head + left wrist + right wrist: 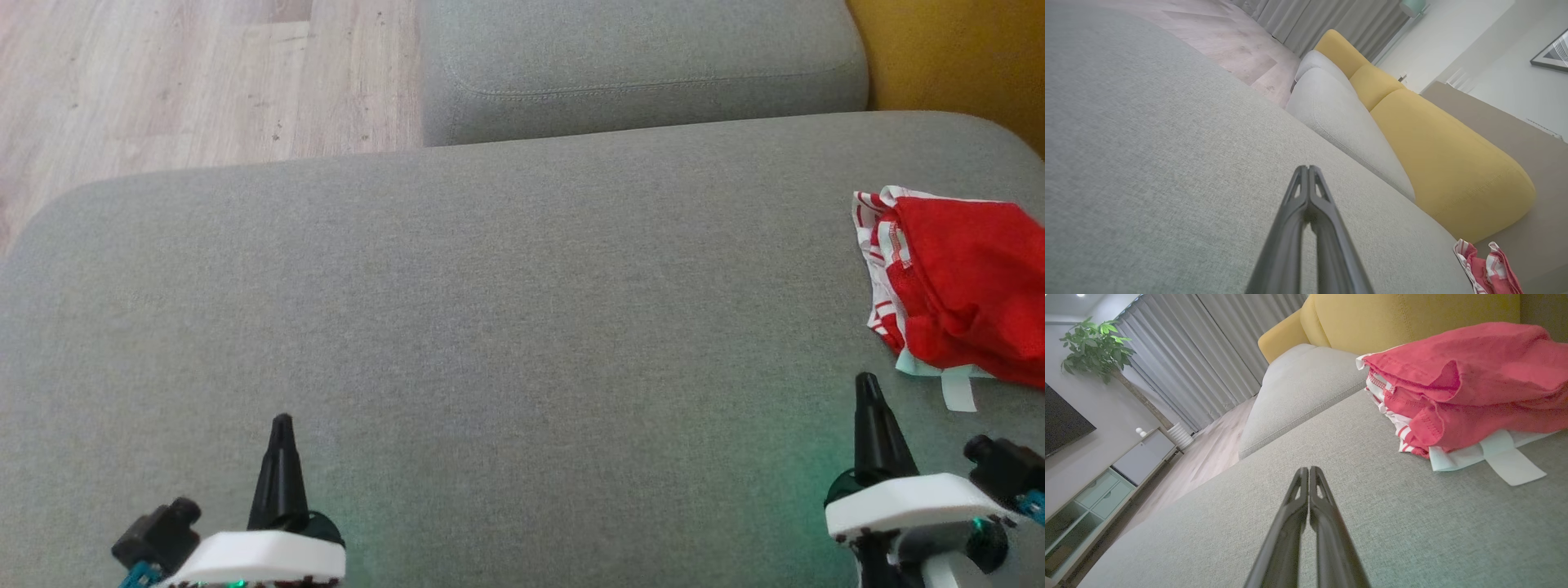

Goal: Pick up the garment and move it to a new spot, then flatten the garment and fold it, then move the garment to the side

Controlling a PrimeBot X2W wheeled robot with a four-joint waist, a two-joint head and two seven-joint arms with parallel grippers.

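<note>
The garment [955, 286] lies bunched at the frame's right edge on the cushion [490, 327]. Left end effector [282, 421] and right end effector [865, 380] are clenched, empty; open the right wide, pinch a thick fold.

A: Where does the head camera look?
B: Down on the grey seat [522, 327] from above.
A: And the wrists?
B: Low, close over it, along their fingers [1286, 245]; all three share the red garment [963, 286].
</note>
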